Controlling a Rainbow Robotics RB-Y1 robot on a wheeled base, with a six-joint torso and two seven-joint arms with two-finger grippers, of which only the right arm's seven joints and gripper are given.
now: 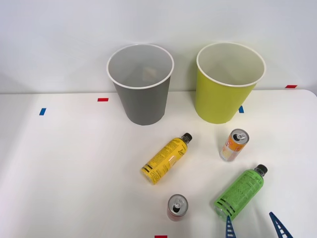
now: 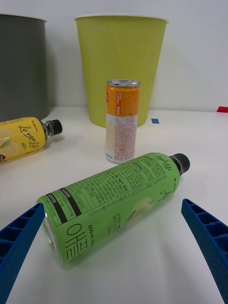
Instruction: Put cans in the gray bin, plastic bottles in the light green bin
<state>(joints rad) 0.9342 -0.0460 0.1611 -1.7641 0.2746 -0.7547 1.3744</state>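
A bright green plastic bottle (image 1: 240,192) (image 2: 114,202) lies on its side at the front right of the white table. My right gripper (image 1: 254,226) (image 2: 114,259) is open just in front of the bottle's base, its blue fingers (image 2: 19,244) spread to either side without touching. An orange-and-white can (image 1: 234,145) (image 2: 122,121) stands upright behind it. A yellow-labelled bottle (image 1: 165,159) (image 2: 23,137) lies in the middle. A red can (image 1: 177,207) stands at the front. The gray bin (image 1: 141,84) (image 2: 21,66) and the light green bin (image 1: 227,82) (image 2: 119,66) stand at the back.
Small blue and red tape marks (image 1: 102,99) dot the table near its far edge and front. A white wall rises behind the bins. Open table surface stretches across the left half.
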